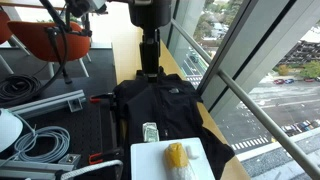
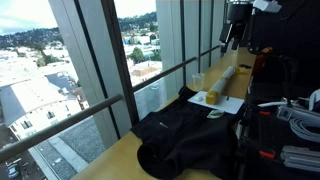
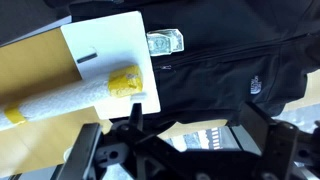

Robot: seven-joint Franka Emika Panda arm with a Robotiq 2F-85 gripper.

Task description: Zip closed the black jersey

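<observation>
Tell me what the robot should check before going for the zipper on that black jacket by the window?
1. Open, empty fingers: ok.
2. Sight of the large black fabric jersey: ok in the wrist view.
3. Zipper pull found: cannot tell, black on black.
4. The fingers apart from the jersey: ok in one exterior view.
5. Jersey free of clutter: not ok, a folded dollar bill lies on it beside the white flat board.

Black gripper [image 3: 172, 135], broad angular fingers [image 3: 262, 138], dark housing
</observation>
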